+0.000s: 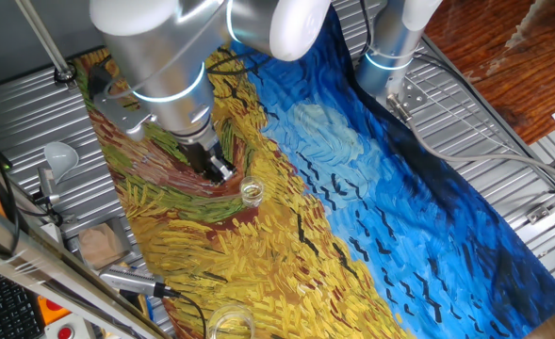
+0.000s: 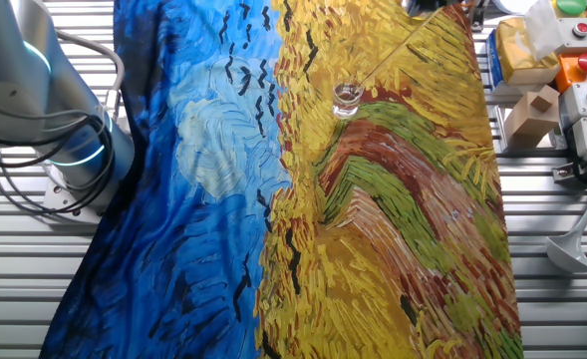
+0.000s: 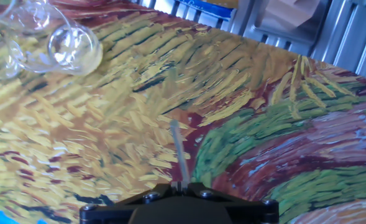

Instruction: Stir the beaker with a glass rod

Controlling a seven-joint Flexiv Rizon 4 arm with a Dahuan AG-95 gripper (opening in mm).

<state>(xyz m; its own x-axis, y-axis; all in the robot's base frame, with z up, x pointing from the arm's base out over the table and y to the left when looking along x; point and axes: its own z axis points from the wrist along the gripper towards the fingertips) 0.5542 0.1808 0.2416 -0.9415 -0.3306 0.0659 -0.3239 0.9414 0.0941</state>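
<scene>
The beaker (image 1: 251,191) is a small clear glass standing on the painted cloth; it also shows in the other fixed view (image 2: 347,97). My gripper (image 1: 219,170) hangs just left of it, well above the cloth. In the hand view the gripper (image 3: 184,185) is shut on the thin glass rod (image 3: 178,149), which points away from the jaws over yellow and brown cloth. The rod tip is outside any glass. The gripper itself is out of the other fixed view, where a thin pale line like the rod (image 2: 403,45) runs up and right from beside the beaker.
A wider clear glass vessel (image 1: 228,325) stands near the cloth's front edge. Clear glassware (image 3: 75,48) sits at the hand view's top left; I cannot tell which vessel it is. A white funnel (image 1: 60,155), a cardboard box (image 1: 100,245) and tools lie on the metal table.
</scene>
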